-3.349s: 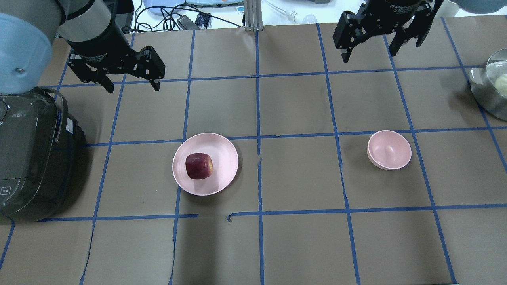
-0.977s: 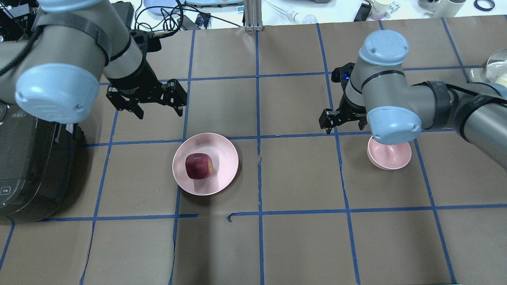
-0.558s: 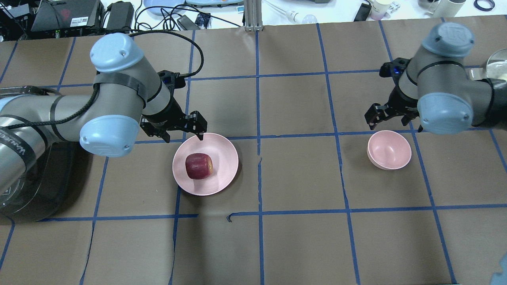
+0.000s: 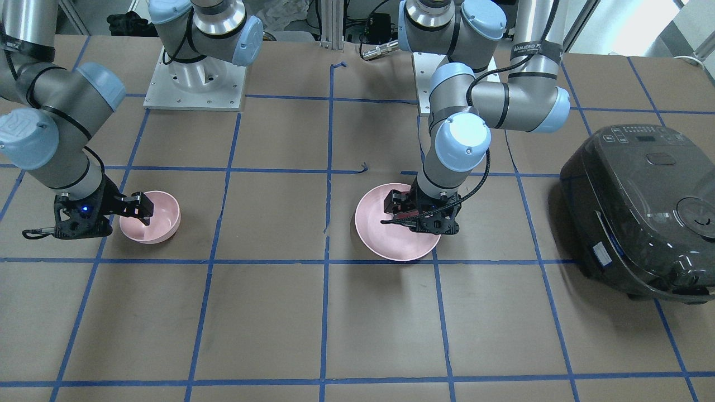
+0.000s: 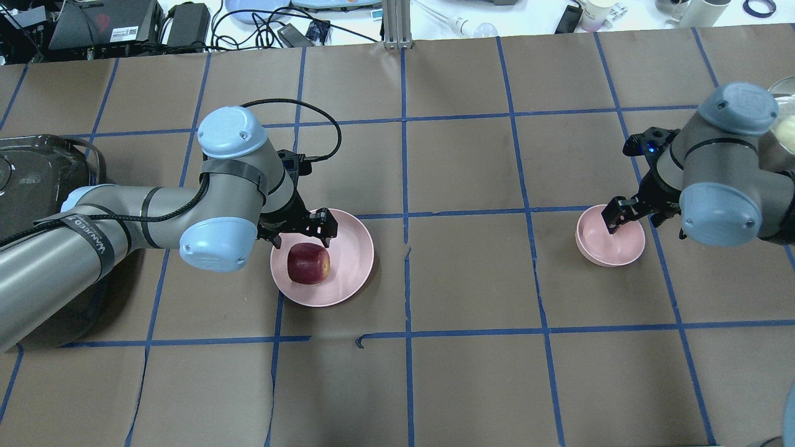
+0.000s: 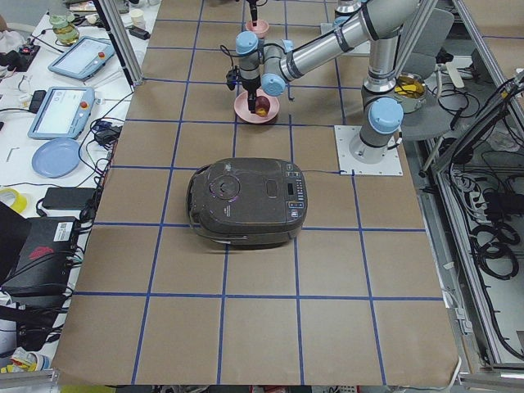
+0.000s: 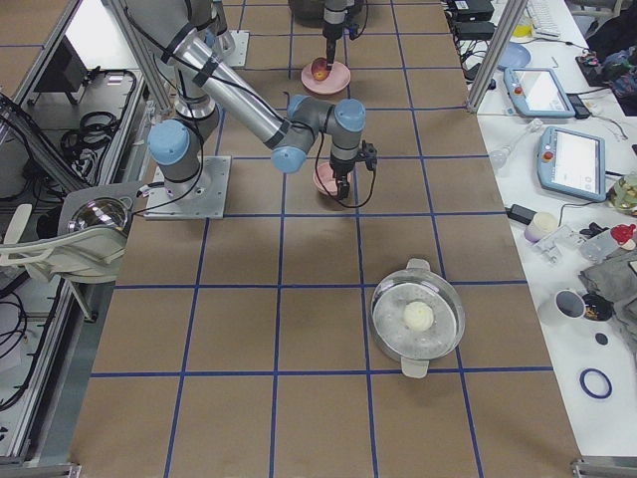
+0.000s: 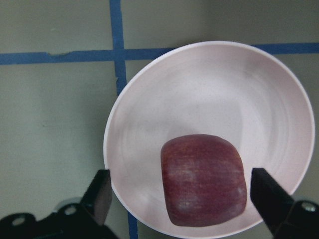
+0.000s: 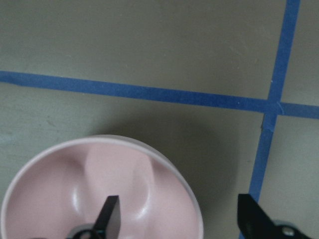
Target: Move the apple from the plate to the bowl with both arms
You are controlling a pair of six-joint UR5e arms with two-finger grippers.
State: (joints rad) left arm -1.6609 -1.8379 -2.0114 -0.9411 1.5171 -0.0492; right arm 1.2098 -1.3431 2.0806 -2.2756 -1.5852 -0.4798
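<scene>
The dark red apple (image 5: 307, 264) lies on the flat pink plate (image 5: 351, 248), on its left half. My left gripper (image 5: 301, 231) is open and low over the plate, just beyond the apple. In the left wrist view its fingers (image 8: 102, 191) stand on either side of the apple (image 8: 204, 179), apart from it. The small pink bowl (image 5: 612, 248) sits to the right. My right gripper (image 5: 643, 217) is open at the bowl's far right rim. In the right wrist view one finger (image 9: 109, 214) is inside the bowl (image 9: 50, 189) and the other is outside it.
A black rice cooker (image 5: 31, 180) stands at the table's left end, under my left arm. A steel pot (image 7: 418, 319) holding a pale ball stands at the far right. Cables and devices lie along the back edge. Blue tape lines grid the brown table.
My left gripper has moved from the plate's far rim down to straddle the apple. My right gripper has moved right and down so one finger is inside the bowl. Both stay open.
</scene>
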